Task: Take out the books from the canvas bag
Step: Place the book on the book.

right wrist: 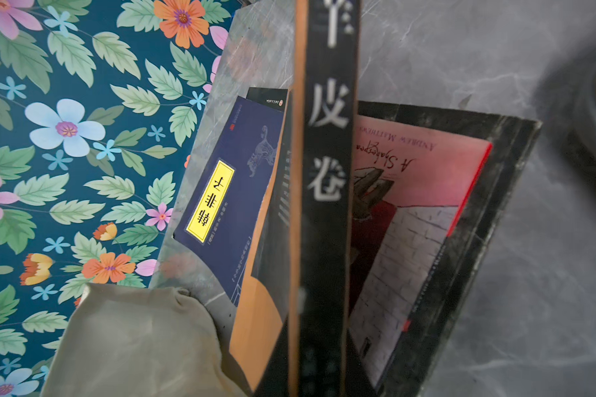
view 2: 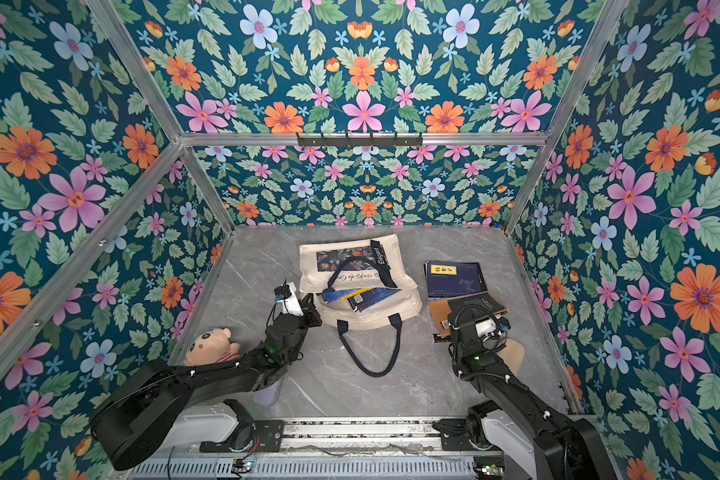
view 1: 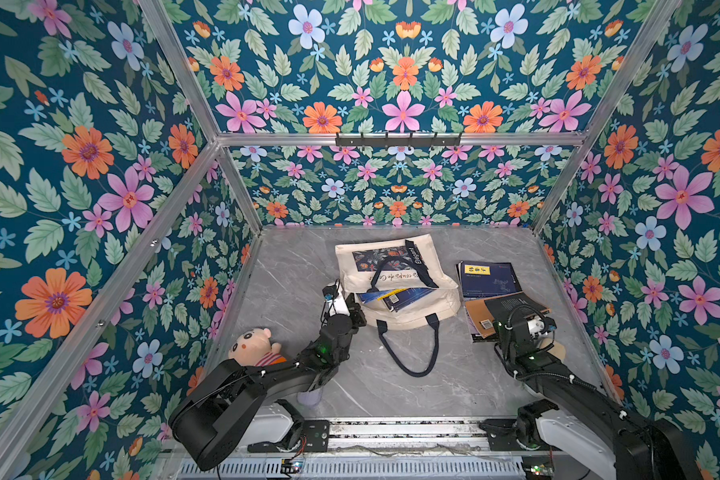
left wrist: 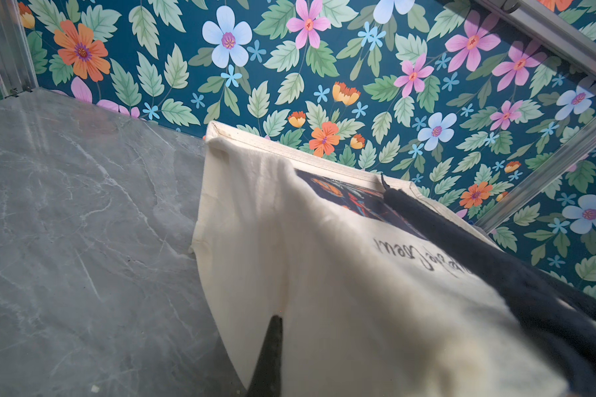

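Observation:
The cream canvas bag point(view 1: 391, 266) point(view 2: 354, 262) lies on its side mid-table, its mouth facing the front. Two navy books point(view 1: 395, 297) point(view 2: 360, 297) poke out of that mouth. My left gripper point(view 1: 353, 306) point(view 2: 308, 305) is shut on the bag's upper cloth point(left wrist: 324, 292) at the left corner of the mouth; one dark finger point(left wrist: 269, 354) shows under the canvas. My right gripper point(view 1: 500, 323) point(view 2: 460, 322) is shut on a black-and-orange book point(right wrist: 326, 206) by its spine, over a pile of books point(view 1: 489, 278) point(right wrist: 231, 178) lying right of the bag.
A plush doll point(view 1: 252, 343) lies at the front left beside my left arm. A pale lilac thing point(view 1: 310, 397) sits under that arm. A tan object point(view 1: 553, 347) rests by my right wrist. The bag's lower navy handle point(view 1: 410, 353) loops out over the table.

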You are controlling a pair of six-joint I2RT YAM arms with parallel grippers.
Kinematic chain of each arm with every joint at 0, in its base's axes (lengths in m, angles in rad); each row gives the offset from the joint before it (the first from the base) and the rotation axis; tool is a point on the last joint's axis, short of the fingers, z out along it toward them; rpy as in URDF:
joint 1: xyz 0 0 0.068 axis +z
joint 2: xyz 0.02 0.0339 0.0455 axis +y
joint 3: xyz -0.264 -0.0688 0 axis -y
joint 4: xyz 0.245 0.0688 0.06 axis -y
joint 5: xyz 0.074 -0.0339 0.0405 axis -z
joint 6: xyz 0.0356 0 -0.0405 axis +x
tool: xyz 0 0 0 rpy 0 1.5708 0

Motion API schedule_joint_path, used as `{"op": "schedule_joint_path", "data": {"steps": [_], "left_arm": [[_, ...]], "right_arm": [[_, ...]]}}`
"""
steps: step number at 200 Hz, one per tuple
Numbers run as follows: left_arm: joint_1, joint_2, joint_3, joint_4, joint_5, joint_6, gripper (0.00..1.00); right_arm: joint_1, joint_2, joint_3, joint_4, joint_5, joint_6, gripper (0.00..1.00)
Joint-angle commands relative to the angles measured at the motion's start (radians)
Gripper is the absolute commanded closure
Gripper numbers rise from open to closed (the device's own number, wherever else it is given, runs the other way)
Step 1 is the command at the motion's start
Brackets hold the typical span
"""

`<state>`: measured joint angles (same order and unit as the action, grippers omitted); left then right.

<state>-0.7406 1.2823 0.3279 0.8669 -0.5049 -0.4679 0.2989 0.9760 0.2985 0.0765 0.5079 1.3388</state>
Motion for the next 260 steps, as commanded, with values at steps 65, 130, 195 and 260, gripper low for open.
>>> {"op": "schedule_joint_path", "data": {"steps": [65, 130, 195, 260], "left_arm": [[0.002, 0.005, 0.011, 0.01, 0.005, 0.007, 1.0], [0.001, 0.009, 0.014, 0.009, 0.01, 0.008, 1.0], [0.001, 0.004, 0.014, 0.006, 0.014, 0.007, 1.0], [0.002, 0.011, 0.02, 0.009, 0.049, 0.002, 1.0]], "right_arm": [[0.003, 0.084, 0.036, -0.008, -0.06, 0.068, 0.69], [0.002, 0.002, 0.042, -0.141, -0.061, 0.093, 0.38], [0.001, -0.07, 0.055, -0.248, -0.102, 0.081, 0.01], [0.004, -0.079, 0.189, -0.293, -0.242, -0.119, 0.01]]}}
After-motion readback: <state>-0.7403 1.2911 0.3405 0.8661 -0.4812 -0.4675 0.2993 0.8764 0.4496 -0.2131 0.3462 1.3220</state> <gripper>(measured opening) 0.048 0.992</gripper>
